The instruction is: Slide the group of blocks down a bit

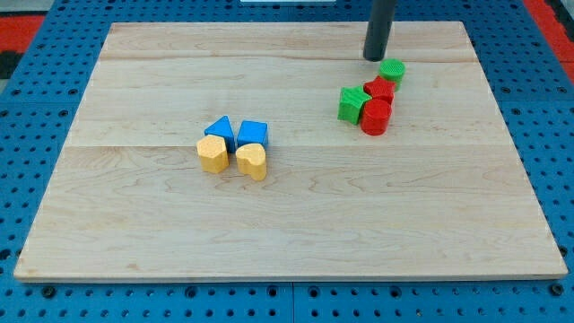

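Note:
My tip [374,57] rests on the board near the view's top right, just up and left of a green round block [392,70]. Below that block sit a red star-like block [379,89], a green star-like block [352,103] and a red cylinder [375,117], all packed together. A second group lies near the board's middle: a blue triangular block [220,130], a blue block [253,133], a yellow hexagonal block [212,153] and a yellow heart-shaped block [252,161], touching one another.
The wooden board [287,233] lies on a blue pegboard surface [36,99]. The board's edges run close to the view's left, right and bottom sides.

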Motion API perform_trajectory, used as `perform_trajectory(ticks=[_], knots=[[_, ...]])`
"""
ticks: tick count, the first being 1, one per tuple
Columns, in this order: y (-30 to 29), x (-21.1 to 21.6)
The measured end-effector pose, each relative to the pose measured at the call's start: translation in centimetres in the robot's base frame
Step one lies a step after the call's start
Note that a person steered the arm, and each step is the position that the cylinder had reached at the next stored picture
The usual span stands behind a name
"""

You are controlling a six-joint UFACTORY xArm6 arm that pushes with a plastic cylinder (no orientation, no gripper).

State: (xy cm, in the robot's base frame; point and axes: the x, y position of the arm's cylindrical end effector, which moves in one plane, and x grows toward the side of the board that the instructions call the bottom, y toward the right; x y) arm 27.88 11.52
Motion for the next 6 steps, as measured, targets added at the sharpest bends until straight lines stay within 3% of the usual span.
perform_trajectory(ticks=[1,3,4,6], knots=[[-0.7,1.2],[5.3,-2.0],[5.6,-1.4],[0.8,2.3]])
